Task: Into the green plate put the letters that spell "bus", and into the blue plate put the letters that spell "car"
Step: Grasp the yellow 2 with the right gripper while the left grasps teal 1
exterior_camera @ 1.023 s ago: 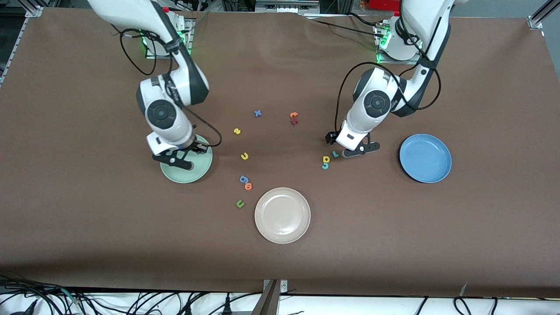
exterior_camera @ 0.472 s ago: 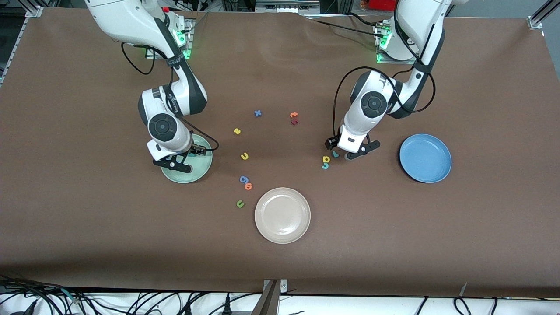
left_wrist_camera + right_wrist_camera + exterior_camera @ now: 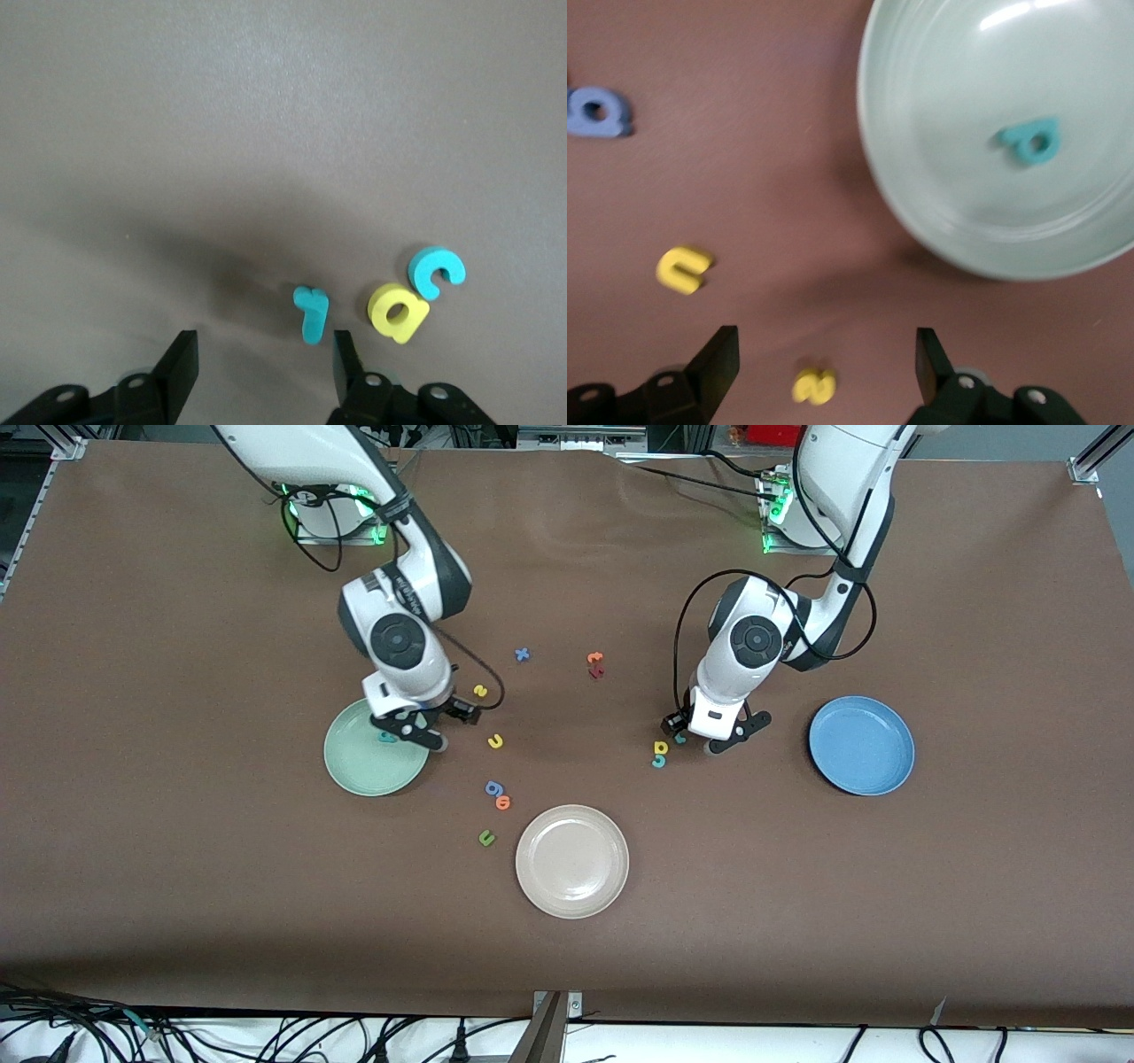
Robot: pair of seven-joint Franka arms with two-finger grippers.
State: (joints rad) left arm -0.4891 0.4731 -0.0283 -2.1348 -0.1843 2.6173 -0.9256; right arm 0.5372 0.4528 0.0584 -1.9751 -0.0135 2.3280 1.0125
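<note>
The left gripper (image 3: 264, 359), jaws spread and empty, hovers over the teal hooked foam r (image 3: 312, 314), which sits just beside one finger. The right gripper (image 3: 824, 359), also spread and empty, hangs between the pale mint-green plate (image 3: 921, 226) and the yellow foam s (image 3: 813, 386).

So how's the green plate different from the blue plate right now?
The green plate already holds a teal b; the blue plate holds nothing. The green plate is pale mint, the blue plate bright blue. The green plate lies toward the right arm's end of the table, with the right pincer over its rim; the blue plate lies toward the left arm's end, with no pincer over it. Both are round, plain and look alike in size.
</note>
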